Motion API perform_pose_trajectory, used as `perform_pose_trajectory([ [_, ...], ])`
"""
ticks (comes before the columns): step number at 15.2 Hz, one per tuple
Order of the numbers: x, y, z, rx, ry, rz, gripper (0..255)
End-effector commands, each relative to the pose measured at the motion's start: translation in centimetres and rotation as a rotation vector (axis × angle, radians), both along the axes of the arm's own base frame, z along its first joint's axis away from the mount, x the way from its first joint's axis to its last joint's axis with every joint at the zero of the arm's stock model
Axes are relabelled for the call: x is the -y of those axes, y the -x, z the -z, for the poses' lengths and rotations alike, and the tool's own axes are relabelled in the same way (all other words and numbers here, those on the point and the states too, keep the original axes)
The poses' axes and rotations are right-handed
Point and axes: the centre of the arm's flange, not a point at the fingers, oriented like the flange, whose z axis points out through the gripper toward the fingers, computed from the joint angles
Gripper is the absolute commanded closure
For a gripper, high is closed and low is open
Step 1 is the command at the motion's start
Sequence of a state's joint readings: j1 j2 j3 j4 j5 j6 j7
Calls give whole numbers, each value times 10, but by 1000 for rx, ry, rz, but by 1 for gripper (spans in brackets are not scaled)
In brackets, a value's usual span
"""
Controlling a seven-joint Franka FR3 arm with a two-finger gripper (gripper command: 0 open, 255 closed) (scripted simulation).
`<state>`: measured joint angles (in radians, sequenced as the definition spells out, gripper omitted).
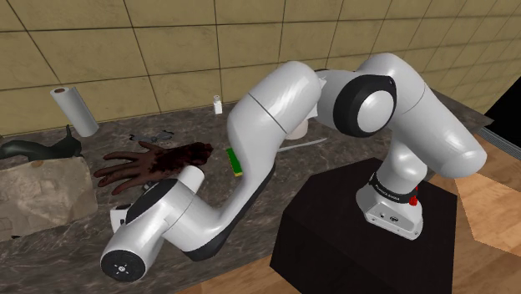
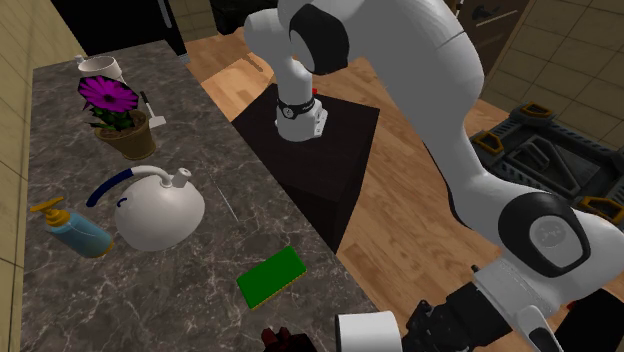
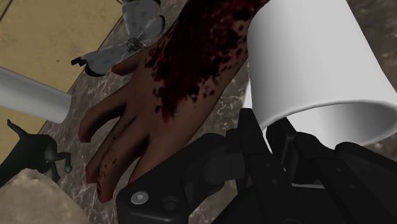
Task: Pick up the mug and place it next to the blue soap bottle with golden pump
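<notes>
Mug [image 3: 318, 63] wall between my fingers [image 3: 249, 143], just beside fake hand [image 3: 172, 83] on counter [image 2: 60, 120]. Second exterior view: sponge [image 2: 272, 275] between mug and kettle [image 2: 155, 210]; soap bottle [image 2: 75, 230] at kettle's left (nearly touching); flowerpot [image 2: 125, 135] beyond kettle, well apart from mug.

Shoulder view looks down past the stand [image 1: 351, 225] toward the tiled wall [image 1: 167, 50]; second exterior view faces back along the counter [image 2: 55, 150], sharing the green sponge [image 2: 271, 277]; wrist view hugs the bloody hand [image 3: 165, 83].
</notes>
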<state>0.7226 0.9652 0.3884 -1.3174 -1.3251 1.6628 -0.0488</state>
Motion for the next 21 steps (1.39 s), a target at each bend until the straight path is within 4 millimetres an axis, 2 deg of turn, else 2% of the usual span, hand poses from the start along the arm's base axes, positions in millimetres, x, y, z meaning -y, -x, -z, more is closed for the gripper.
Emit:
perform_pose_trajectory([
  [1, 0, 1, -10, 0, 0, 0, 255],
  [21, 0, 1, -116, 0, 0, 0, 255],
])
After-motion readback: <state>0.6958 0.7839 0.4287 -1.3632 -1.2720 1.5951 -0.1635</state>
